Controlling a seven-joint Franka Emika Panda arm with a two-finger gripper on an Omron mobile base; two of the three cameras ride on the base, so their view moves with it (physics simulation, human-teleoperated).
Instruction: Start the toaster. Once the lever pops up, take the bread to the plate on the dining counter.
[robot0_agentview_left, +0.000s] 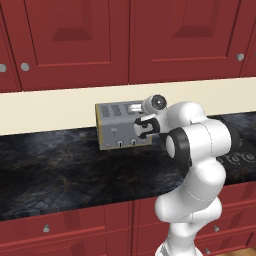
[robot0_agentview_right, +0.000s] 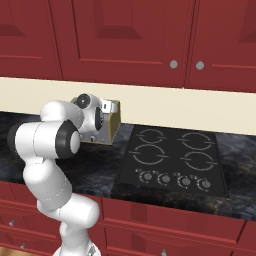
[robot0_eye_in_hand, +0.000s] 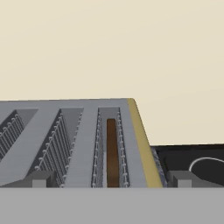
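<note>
Nearest the cameras, the white arm rises in a folded bend in front of the red drawers (robot0_agentview_left: 65, 227) under the black worktop (robot0_agentview_left: 55, 170). Its hand reaches over the worktop to the toaster (robot0_agentview_left: 116, 125), and the gripper (robot0_eye_in_hand: 112, 178) sits at the toaster's front right corner. In the hand view the two grey finger tips (robot0_eye_in_hand: 40, 178) stand far apart — one low over the middle slots, the other past the brassy right edge over the cooktop side. The jaws are spread wide and hold nothing.

The toaster stands at the back of the worktop, against the cream wall strip (robot0_agentview_left: 50, 107). In the left base view its grey front shows the left slider tab (robot0_agentview_left: 115, 131) and two small knobs (robot0_agentview_left: 119, 143) below; the right part of the front, where the lever would be, is hidden behind the hand. From the right base view the toaster's brassy side panel (robot0_agentview_right: 115, 122) shows just beyond the wrist.

Along the gripper's line of sight, the bread (robot0_eye_in_hand: 112, 151) — a dark brown slice — sits down inside the rightmost slot, between the wire guides, with its top below the slot rim.

To the toaster's right lies the black cooktop (robot0_agentview_right: 172, 160), with four ring burners and a row of knobs along its front. Above the wall strip hang the red upper cabinets (robot0_agentview_right: 125, 35).
</note>
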